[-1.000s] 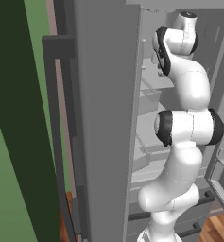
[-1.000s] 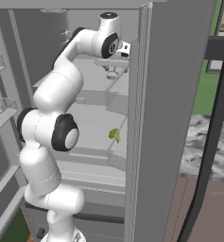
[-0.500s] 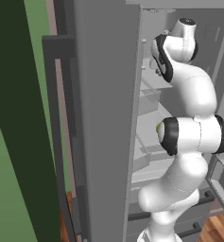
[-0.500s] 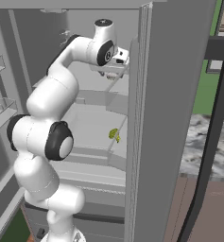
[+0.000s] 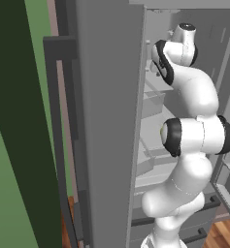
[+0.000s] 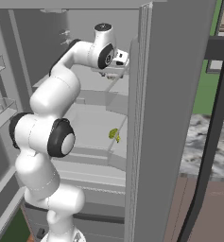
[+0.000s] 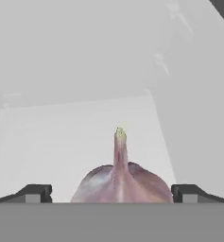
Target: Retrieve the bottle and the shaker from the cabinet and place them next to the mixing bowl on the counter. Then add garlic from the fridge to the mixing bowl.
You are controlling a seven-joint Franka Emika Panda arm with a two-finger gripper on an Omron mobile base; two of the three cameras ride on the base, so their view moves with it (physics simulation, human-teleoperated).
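One garlic bulb [image 7: 121,182] sits dead ahead in the hand view, stem up, on a pale fridge shelf [image 7: 61,137], between the two dark fingertips [image 7: 34,193] of the gripper [image 7: 112,194]. The jaws stand wide apart, either side of the bulb, with clear daylight on the left flank only and nothing held. From the right base view the white arm [image 6: 52,99] reaches high into the open fridge [image 6: 146,118], hand tucked behind the door edge, and one small yellow-green item [image 6: 114,134] lies on a lower shelf. This looks like the garlic step, the grasp not yet made. Next, by the look of it, the fingers need to close on the bulb's widest part, then lift it out for the mixing bowl.
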